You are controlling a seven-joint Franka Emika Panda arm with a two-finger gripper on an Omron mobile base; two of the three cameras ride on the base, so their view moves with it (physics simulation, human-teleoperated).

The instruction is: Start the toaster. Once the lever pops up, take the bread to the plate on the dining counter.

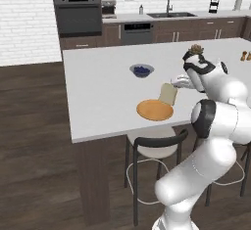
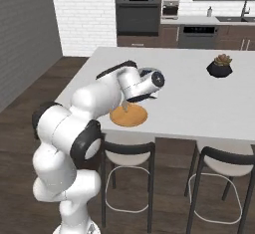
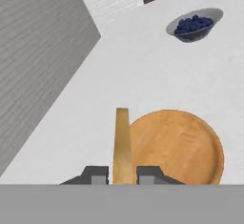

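My gripper (image 3: 122, 174) is shut on the bread (image 3: 122, 144), a pale slice seen edge-on between the two dark fingertips (image 3: 100, 174). In the left base view the bread (image 1: 168, 94) hangs upright from the gripper (image 1: 180, 82), just over the far right rim of the round orange-tan plate (image 1: 155, 110). The plate (image 3: 176, 147) lies bare on the white dining counter (image 1: 98, 87), close to its front edge. I cannot tell whether the slice touches the plate. From the right base view the arm covers only a little of the plate (image 2: 129, 117). The toaster and its lever are out of view.
A dark blue bowl (image 1: 141, 70) of berries stands behind the plate. A potted plant (image 2: 219, 66) sits farther right on the counter. Black-backed stools (image 1: 154, 143) are tucked under the counter's front edge. The kitchen worktop with sink and oven runs along the back wall.
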